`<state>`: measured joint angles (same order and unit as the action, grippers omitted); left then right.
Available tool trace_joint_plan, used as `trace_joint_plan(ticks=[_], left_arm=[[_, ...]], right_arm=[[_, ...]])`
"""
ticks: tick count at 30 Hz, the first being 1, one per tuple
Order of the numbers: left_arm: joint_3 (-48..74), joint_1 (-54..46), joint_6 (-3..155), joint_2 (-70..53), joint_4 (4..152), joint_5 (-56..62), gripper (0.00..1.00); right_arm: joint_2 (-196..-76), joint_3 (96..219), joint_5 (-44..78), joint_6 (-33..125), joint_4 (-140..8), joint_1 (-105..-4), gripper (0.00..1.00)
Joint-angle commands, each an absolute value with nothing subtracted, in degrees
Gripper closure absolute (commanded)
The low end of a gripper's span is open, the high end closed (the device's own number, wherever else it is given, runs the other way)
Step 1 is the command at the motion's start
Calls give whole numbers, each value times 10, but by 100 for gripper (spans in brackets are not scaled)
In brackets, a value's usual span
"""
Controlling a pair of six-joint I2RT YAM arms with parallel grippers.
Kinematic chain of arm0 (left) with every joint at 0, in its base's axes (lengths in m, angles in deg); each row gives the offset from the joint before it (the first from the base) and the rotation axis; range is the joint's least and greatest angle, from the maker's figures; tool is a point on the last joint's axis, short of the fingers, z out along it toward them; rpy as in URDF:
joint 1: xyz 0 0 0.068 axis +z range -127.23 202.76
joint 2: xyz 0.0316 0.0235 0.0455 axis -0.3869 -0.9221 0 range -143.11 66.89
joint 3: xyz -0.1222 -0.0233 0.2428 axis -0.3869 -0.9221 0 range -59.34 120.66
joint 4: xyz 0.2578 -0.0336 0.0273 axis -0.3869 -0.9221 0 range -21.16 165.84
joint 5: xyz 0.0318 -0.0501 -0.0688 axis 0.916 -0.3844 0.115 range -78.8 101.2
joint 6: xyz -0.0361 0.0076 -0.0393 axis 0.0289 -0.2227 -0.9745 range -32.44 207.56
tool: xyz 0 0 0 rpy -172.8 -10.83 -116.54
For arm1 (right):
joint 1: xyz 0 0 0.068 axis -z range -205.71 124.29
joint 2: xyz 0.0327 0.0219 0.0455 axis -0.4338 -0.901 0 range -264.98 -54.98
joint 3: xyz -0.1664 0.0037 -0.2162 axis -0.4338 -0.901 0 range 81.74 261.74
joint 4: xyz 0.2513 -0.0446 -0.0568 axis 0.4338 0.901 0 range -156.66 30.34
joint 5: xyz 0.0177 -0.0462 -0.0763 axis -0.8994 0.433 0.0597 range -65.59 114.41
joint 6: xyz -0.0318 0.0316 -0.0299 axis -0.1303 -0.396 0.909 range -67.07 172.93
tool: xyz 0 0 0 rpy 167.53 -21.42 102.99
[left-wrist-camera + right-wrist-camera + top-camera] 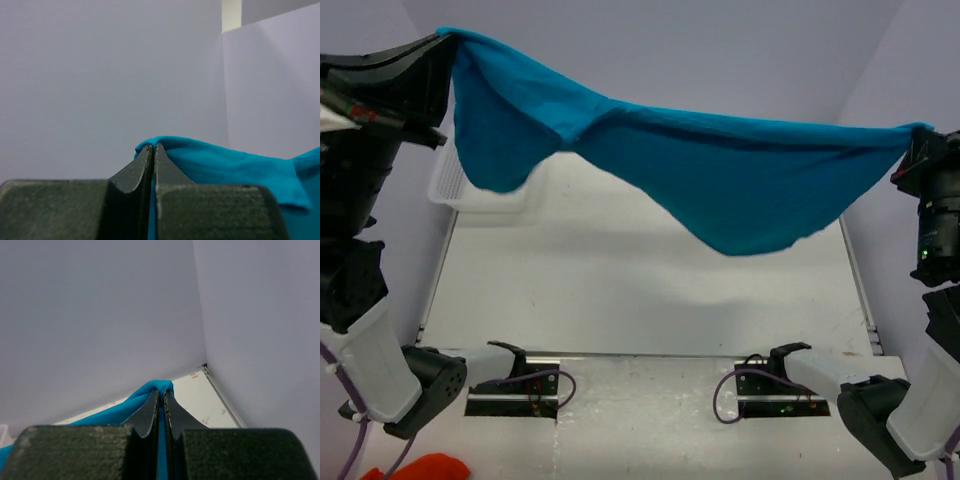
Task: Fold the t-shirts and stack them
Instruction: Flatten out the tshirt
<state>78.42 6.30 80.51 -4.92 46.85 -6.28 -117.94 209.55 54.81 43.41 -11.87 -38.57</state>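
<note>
A teal-blue t-shirt [720, 175] hangs stretched in the air between my two grippers, high above the table. My left gripper [442, 42] is shut on its upper left corner; in the left wrist view the cloth [225, 162] bulges past the shut gripper [153, 146]. My right gripper [912, 140] is shut on the right corner; in the right wrist view the cloth [125, 410] is pinched in the gripper [162, 392]. The shirt sags in the middle, with a flap hanging at the left and a lobe at the lower right.
A white mesh basket [455, 180] stands at the table's back left, partly hidden behind the shirt. The white table [620, 290] lies below, with a raised rim on the right [858, 285]. An orange cloth [425, 468] lies at the bottom left near the left arm's base.
</note>
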Motion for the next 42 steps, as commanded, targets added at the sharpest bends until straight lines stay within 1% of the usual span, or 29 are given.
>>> trace_joint_plan(ticks=[1,4,5,6,9,10,11,12,13,14,15,16,20,22,26,28,33,38,41,42], left_arm=[[757,67,811,-154,402,-27,100],[770,67,835,-232,398,11,100],[789,68,840,-282,395,19,100],[798,76,844,-307,392,18,100],[799,97,852,-402,414,27,100],[801,107,841,-429,433,22,100],[815,115,842,-487,438,-6,100],[822,131,841,-516,445,-9,100],[830,136,840,-546,452,-13,100],[848,143,845,-600,453,-18,100],[845,146,849,-619,469,-10,100],[840,149,851,-652,476,-14,100],[787,163,856,-698,532,-38,100],[794,163,861,-734,540,-52,100],[799,160,858,-763,563,-69,100],[780,157,845,-762,589,-85,100],[768,127,856,-753,592,-77,100],[758,119,840,-731,600,-77,100],[751,112,834,-703,588,-68,100],[741,109,833,-675,583,-60,100]], right_arm=[[-1247,2079,597,449,-77,-390,100],[-1310,2056,616,448,-87,-382,100],[-1332,2054,608,443,-87,-362,100],[-1376,2054,595,433,-87,-347,100],[-1441,2059,549,418,-107,-295,100],[-1489,2067,544,412,-112,-284,100],[-1516,2079,538,412,-112,-268,100],[-1544,2106,525,411,-112,-262,100],[-1596,2120,517,411,-114,-260,100],[-1623,2151,516,418,-108,-243,100],[-1665,2163,535,421,-104,-240,100],[-1681,2167,528,424,-108,-235,100],[-1761,2205,504,433,-130,-204,100],[-1786,2202,487,438,-152,-202,100],[-1843,2193,457,445,-209,-203,100],[-1863,2197,456,445,-220,-203,100],[-1909,2221,448,454,-227,-203,100],[-1898,2217,440,461,-239,-203,100],[-1868,2198,445,461,-229,-210,100],[-1832,2183,451,459,-231,-217,100]])
